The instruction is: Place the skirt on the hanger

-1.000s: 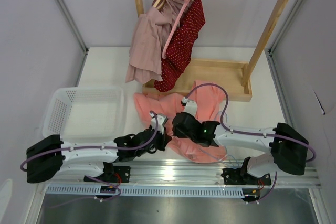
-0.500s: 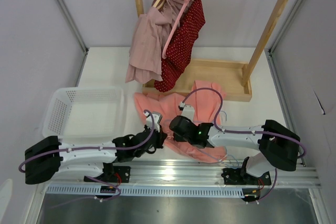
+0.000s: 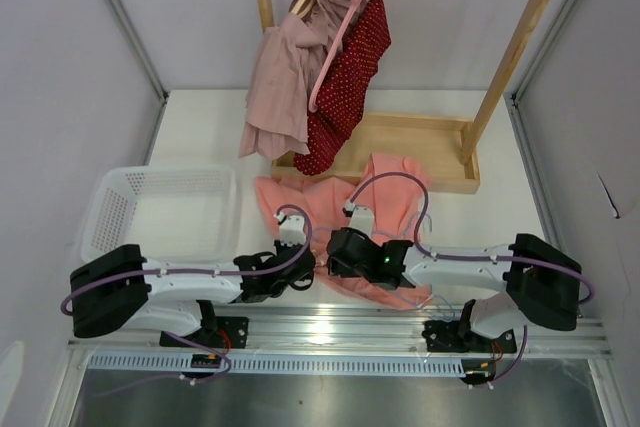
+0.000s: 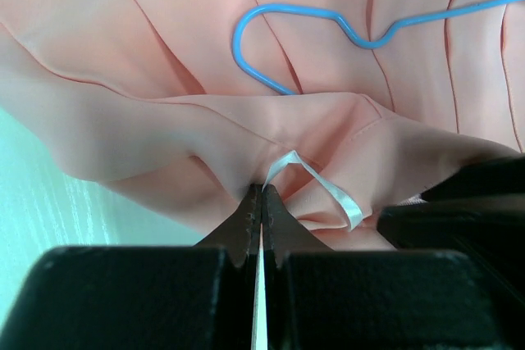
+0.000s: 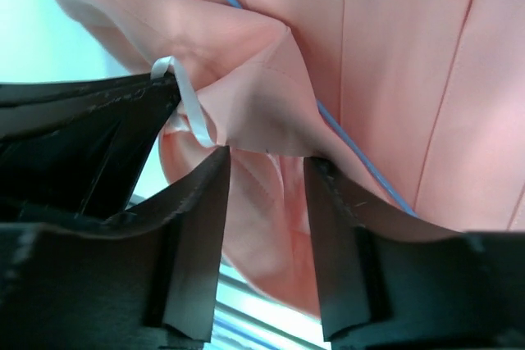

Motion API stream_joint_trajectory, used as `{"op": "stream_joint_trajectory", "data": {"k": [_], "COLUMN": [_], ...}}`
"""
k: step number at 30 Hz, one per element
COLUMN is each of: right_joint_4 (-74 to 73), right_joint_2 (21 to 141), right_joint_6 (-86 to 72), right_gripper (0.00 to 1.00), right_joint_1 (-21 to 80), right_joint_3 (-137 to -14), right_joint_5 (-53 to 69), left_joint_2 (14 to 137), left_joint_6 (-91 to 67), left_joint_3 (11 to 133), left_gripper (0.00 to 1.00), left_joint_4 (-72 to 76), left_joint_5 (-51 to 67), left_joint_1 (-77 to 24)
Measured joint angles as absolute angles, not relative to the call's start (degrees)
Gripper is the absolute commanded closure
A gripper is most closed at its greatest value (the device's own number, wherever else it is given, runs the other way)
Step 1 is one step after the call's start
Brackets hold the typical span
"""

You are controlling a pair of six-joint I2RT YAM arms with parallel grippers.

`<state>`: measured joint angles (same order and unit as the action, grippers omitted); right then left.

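The salmon-pink pleated skirt (image 3: pixel 392 197) lies crumpled on the table in front of both arms. On the pleats rests the thin light-blue hanger (image 4: pixel 279 9), its wire (image 5: pixel 365 158) running under a raised fold. My left gripper (image 4: pixel 262 190) is shut on the skirt's near edge, right at a white ribbon loop (image 4: pixel 328 190). My right gripper (image 5: pixel 267 160) stands open, its jaws either side of the same lifted fold, next to the ribbon loop (image 5: pixel 184 104). Seen from above, the left gripper (image 3: pixel 312 265) and right gripper (image 3: pixel 335 252) almost touch.
A white plastic basket (image 3: pixel 110 207) sits at the left. At the back stands a wooden rack (image 3: pixel 410 137) with a mauve-pink garment (image 3: pixel 285 77) and a dark red dotted garment (image 3: pixel 350 77) on a pink hanger (image 3: pixel 345 27). A metal rail runs along the near edge.
My right gripper has moved slightly nearer along the skirt's edge, ending close beside the left gripper with its jaws apart. The left gripper has shifted slightly left while keeping its hold.
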<state>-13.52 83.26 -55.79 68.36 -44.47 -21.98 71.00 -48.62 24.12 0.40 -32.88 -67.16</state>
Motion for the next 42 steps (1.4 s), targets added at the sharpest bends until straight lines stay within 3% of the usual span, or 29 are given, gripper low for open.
{"op": "stream_joint_trajectory", "data": {"k": [3,11,22,31,42], "right_joint_4": [-15.05,-20.18,-24.62,-22.22,-15.07], "right_joint_2": [80.6,71.75,67.48,61.47,62.15], "right_joint_6": [-55.88,-55.7,-52.62,-47.18,-45.1], "right_gripper": [0.45,0.47,0.51,0.54,0.56], "right_joint_1": [68.53,66.41,47.66,31.55,27.77], "right_joint_3": [-44.47,-44.49,-40.99,-31.2,-27.81], "right_joint_5": [-22.11,-24.01,-21.58,-12.21,-5.17], "left_joint_2": [70.74,69.6,69.23,68.55,68.45], "left_joint_6": [-48.9,-48.8,-47.46,-46.35,-45.8], "left_joint_3": [24.12,24.12,24.12,24.12,24.14], "left_gripper": [1.0,1.0,1.0,1.0,1.0], "left_joint_4": [0.23,0.12,0.27,0.23,-0.14], "left_joint_5": [-32.88,-32.82,-32.36,-31.83,-31.4], "left_joint_1": [-67.13,-67.11,-67.09,-67.11,-67.09]}}
